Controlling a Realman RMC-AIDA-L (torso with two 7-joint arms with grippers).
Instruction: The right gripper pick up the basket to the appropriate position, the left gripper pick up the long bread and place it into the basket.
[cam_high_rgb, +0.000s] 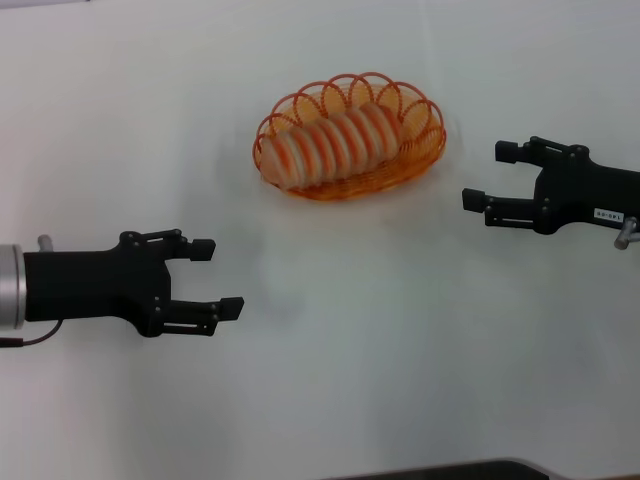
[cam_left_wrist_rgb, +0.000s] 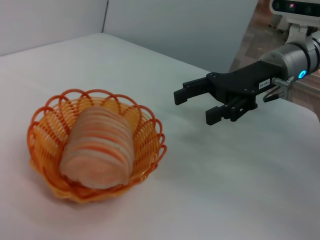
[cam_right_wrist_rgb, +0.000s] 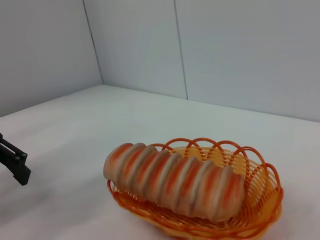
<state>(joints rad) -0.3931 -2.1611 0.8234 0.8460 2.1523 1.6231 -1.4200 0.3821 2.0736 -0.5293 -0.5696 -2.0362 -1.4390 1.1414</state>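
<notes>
White table (cam_high_rgb: 330, 380): bread (cam_high_rgb: 330, 145) lies in basket (cam_high_rgb: 425, 155); left gripper (cam_high_rgb: 222, 278) and right gripper (cam_high_rgb: 485, 175) spread apart, empty.

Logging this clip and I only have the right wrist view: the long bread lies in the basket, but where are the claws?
Observer: The right claw is open, off to the basket's right, apart from it.
Operator: And the left one?
Observer: The left claw is open too, nearer the robot on the left, holding nothing.
Operator: Does the bread stick out?
Observer: From above, the long bread lies diagonally, one end over the rim.
</notes>
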